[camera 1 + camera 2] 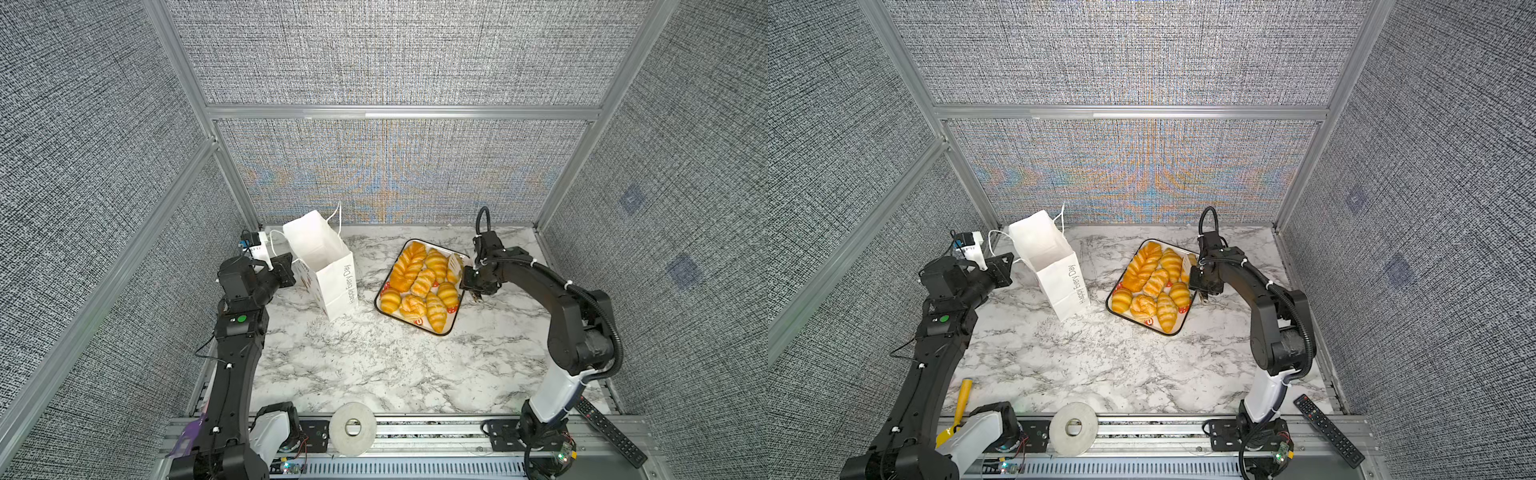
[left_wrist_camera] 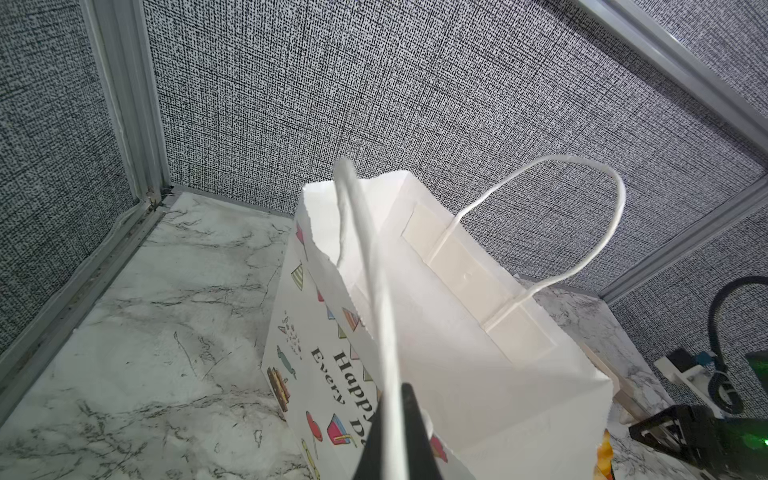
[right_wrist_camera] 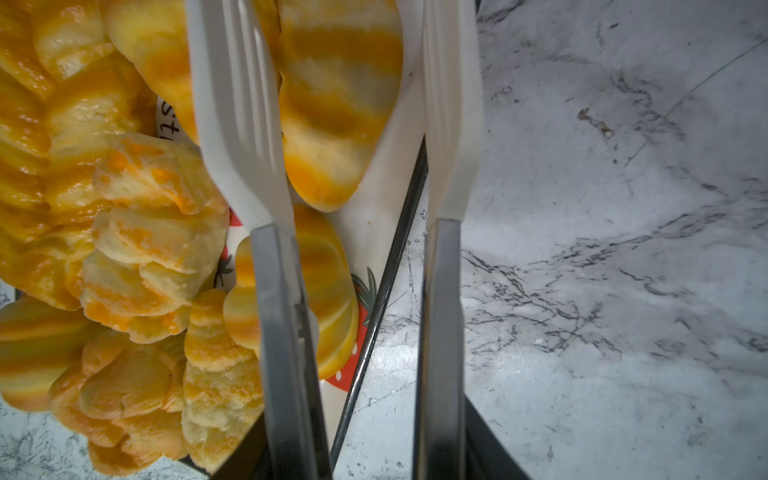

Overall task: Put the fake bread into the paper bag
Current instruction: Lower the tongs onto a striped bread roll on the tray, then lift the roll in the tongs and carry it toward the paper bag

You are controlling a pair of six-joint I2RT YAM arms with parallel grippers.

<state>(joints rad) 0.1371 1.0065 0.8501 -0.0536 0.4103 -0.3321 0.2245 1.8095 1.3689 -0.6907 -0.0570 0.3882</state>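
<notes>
left gripper (image 2: pixel 395 432) clamped on cord handle (image 2: pixel 365 270) of paper bag (image 1: pixel 328 274); right gripper (image 3: pixel 365 453) grips tongs (image 3: pixel 232 124), blades apart astride fake bread (image 3: pixel 336 104) on tray (image 1: pixel 451 322)

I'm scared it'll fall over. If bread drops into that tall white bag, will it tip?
Probably wobbly: the paper bag is tall, thin paper and leans. The left gripper pinching its cord handle should steady it. It looks empty and light, so a push would likely slide it.
</notes>
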